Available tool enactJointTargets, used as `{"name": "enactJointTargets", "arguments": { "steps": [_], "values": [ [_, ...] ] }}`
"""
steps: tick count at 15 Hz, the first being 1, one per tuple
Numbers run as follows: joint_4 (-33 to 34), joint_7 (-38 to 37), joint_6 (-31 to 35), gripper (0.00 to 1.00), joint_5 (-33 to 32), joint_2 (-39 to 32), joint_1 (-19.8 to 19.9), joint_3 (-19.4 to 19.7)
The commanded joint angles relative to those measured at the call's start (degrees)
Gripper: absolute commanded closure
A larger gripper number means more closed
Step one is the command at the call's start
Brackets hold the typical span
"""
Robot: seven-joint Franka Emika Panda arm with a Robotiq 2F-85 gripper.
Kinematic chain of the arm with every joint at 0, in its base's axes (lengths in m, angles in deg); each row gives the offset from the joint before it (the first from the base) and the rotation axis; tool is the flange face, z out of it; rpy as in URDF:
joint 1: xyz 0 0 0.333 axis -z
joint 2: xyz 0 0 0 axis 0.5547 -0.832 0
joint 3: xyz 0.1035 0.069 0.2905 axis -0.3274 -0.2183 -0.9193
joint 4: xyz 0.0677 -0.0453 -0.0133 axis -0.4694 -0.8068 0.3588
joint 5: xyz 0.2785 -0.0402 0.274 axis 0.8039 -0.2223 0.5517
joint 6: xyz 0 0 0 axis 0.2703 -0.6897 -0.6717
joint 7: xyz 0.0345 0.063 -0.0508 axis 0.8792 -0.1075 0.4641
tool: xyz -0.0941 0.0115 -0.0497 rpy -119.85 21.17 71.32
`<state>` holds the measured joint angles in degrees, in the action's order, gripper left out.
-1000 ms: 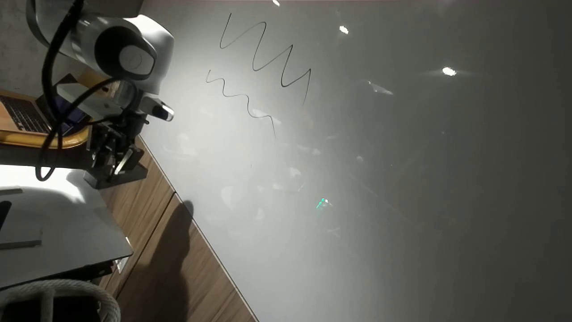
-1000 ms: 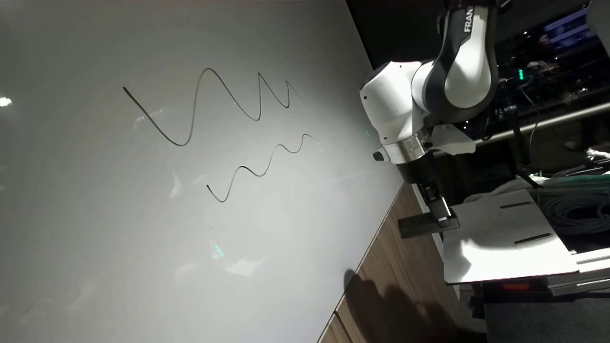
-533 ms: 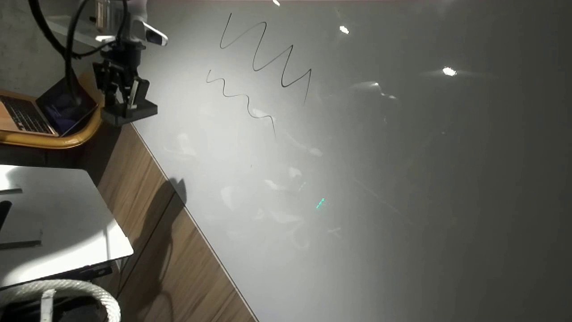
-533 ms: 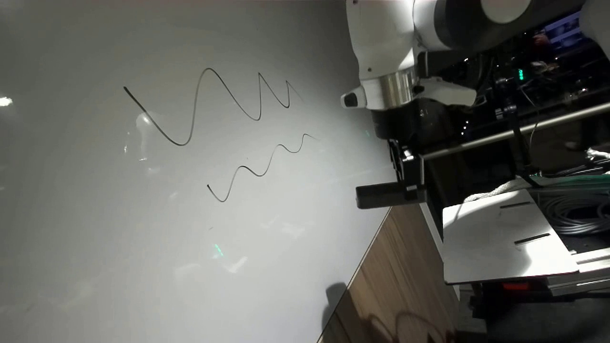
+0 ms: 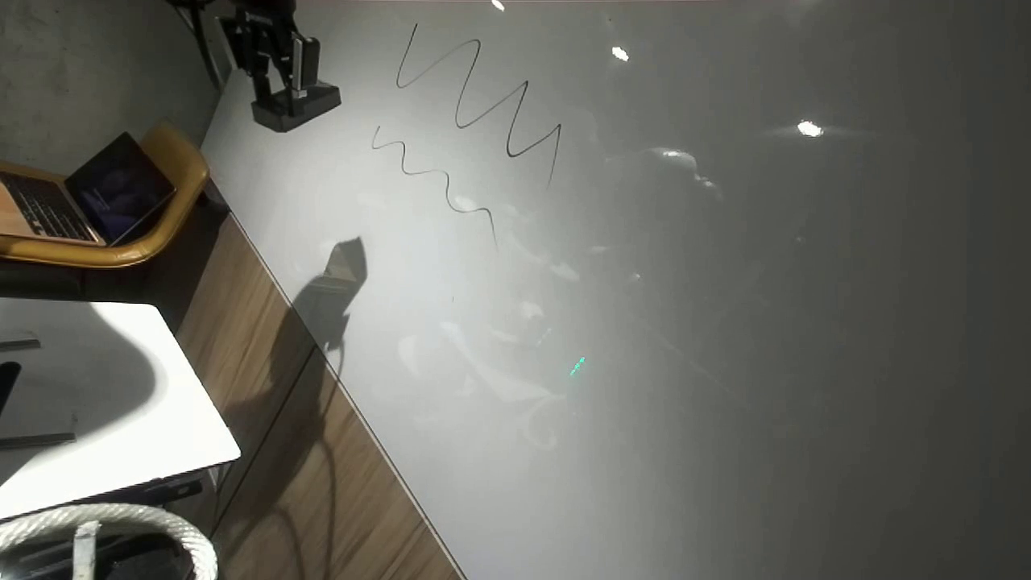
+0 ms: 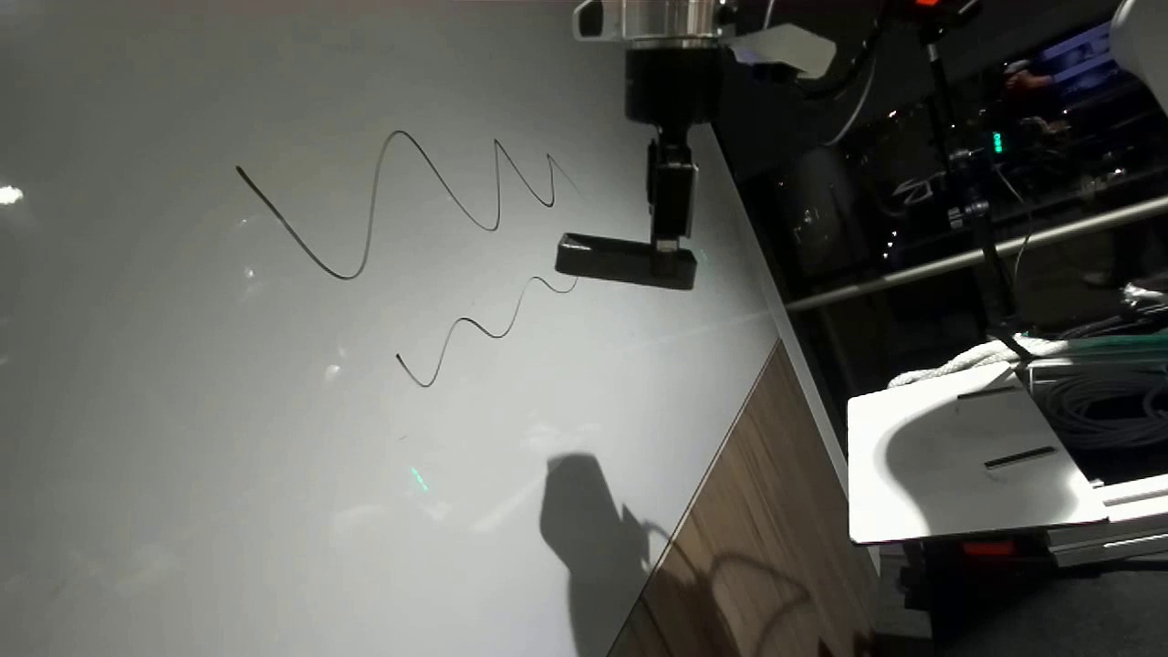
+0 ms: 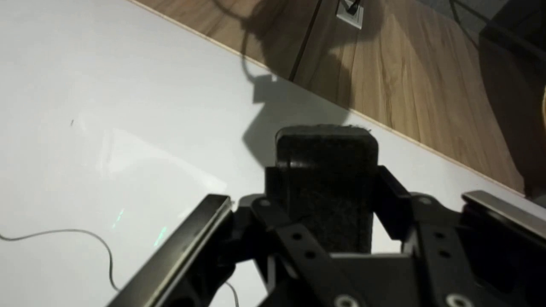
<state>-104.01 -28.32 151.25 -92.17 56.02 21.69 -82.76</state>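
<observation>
So the fingers [image 7: 391, 204] are clamped on both sides of a chunky black block [image 7: 330, 187], meaning they're spread only as wide as the block itself. Looks like a board eraser to me, kinda fuzzy along its far edge. It's up in front of a big whiteboard [image 5: 644, 451] and seems clear of the surface, with a dark shadow [image 6: 584, 511] falling well below it. Two black lines are drawn on the board: a bigger zigzag [image 5: 526, 83] and a smaller wave [image 5: 447, 181]. In an exterior view the block [image 6: 607, 260] hides the right end of the wave. A couple of little green glints [image 7: 160, 236] show on the glossy surface too. Past that, wood panelling [image 7: 392, 94] runs along the board's lower edge, with a wall socket [image 7: 354, 22] in it, dark plug [image 7: 352, 8] and all. There's also a white counter [image 5: 177, 427] with dark strips [image 6: 1019, 457] on top, and farther off, a tan chair [image 5: 105, 255] with an open laptop [image 5: 121, 189] on it.
</observation>
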Motion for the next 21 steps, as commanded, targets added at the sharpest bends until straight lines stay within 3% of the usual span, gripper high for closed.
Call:
{"name": "enactJointTargets", "arguments": {
  "steps": [1, 11, 21],
  "values": [
    [7.8, 0.7, 1.4, 0.71, -0.9, -4.4, 2.8, -0.8],
    [29.2, -4.0, 0.2, 0.71, -10.5, -21.6, 5.1, -7.6],
    [47.8, -7.0, -3.0, 0.71, -27.2, -29.6, 1.6, -6.9]
  ]
}}
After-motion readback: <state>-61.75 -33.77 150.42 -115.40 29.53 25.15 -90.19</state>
